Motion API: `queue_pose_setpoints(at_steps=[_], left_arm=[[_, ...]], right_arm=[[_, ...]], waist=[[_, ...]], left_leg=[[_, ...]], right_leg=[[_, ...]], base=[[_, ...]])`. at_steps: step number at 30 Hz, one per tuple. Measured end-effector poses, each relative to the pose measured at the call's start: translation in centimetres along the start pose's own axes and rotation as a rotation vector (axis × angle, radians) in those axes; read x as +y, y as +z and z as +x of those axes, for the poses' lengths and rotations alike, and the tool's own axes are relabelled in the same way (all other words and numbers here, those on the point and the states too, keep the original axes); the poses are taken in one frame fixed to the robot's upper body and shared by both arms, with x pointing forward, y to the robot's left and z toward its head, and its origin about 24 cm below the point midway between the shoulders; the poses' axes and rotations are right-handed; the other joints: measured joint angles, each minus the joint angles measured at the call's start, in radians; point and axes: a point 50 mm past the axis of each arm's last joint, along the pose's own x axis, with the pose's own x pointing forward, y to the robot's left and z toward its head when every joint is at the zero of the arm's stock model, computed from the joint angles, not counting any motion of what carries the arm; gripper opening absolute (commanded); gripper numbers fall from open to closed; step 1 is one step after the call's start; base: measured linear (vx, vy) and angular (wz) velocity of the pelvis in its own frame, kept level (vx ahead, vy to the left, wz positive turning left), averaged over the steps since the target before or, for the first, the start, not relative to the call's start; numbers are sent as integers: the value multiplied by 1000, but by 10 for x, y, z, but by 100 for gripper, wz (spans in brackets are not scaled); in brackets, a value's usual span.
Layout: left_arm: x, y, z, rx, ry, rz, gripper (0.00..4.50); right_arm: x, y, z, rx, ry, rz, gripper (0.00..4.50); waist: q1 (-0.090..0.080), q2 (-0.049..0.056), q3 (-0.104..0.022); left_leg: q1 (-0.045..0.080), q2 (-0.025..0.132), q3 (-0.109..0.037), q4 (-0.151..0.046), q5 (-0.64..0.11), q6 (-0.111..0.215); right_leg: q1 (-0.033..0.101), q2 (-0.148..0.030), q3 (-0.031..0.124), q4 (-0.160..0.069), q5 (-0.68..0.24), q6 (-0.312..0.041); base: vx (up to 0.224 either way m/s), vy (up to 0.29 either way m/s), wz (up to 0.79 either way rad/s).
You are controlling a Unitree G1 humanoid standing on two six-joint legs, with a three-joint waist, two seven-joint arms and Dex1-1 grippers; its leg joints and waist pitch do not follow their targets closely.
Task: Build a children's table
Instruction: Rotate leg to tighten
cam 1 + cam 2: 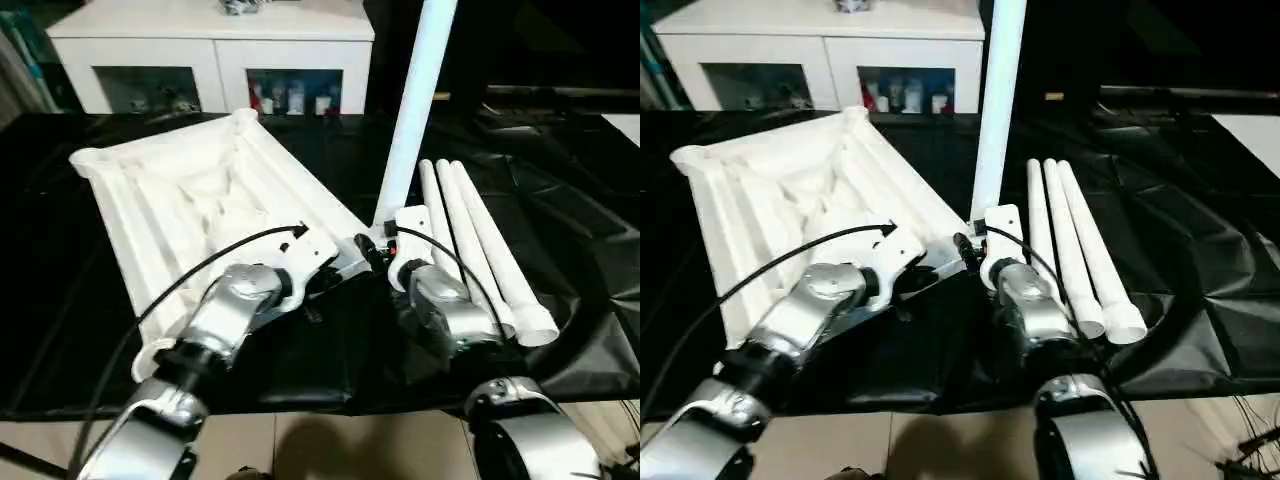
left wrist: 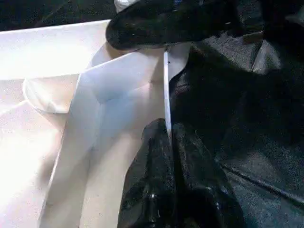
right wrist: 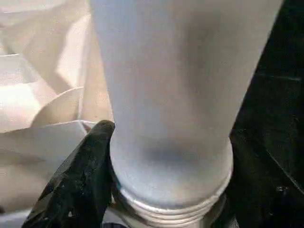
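The right gripper [image 1: 383,243] hugs the tall white plastic tube leg [image 1: 413,110], the left gripper [image 2: 167,142] pinches the white ribbed plastic tabletop [image 1: 190,200] rim, and a crooked push could jam the leg's screw end.

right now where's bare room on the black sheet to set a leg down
Bare black sheet lies right of the three spare legs, and a strip behind them toward the cabinet. Crowded: the near tabletop corner, where both end effectors work at the upright leg.

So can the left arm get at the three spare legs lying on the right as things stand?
Probably not directly. The left gripper is shut on the tabletop rim, and the upright leg with the right gripper stands between it and the three spare legs.
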Motion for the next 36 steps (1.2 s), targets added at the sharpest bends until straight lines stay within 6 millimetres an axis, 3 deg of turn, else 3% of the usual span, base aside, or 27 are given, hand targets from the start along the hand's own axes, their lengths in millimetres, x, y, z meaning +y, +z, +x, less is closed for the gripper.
queue_pose_setpoints(at_steps=[9,18,27,36], left_arm=[[4,-14,-32,-26,-154,33,0],[8,-22,-47,-13,-222,43,0],[9,-23,-52,-7,-233,50,0],[9,-24,-53,-6,-242,48,0]], right_arm=[[-10,-1,-23,10,294,-161,357],[-14,-2,-40,47,481,-221,357],[-14,-3,-42,54,511,-220,357],[-13,-3,-44,52,537,-217,291]], waist=[[2,5,-1],[1,4,0],[-2,4,0],[-1,4,0]], left_leg=[[-3,1,0,-4,0,0],[-6,1,0,-2,0,0],[-6,1,0,-3,0,0],[-6,1,0,-2,0,0]], right_leg=[[-4,1,-2,-1,-2,0],[-6,1,-1,0,-2,-2],[-6,1,-2,0,-2,-1],[-6,1,-2,0,-2,-1]], base=[[0,0,0],[0,0,0],[0,0,0],[0,0,0]])
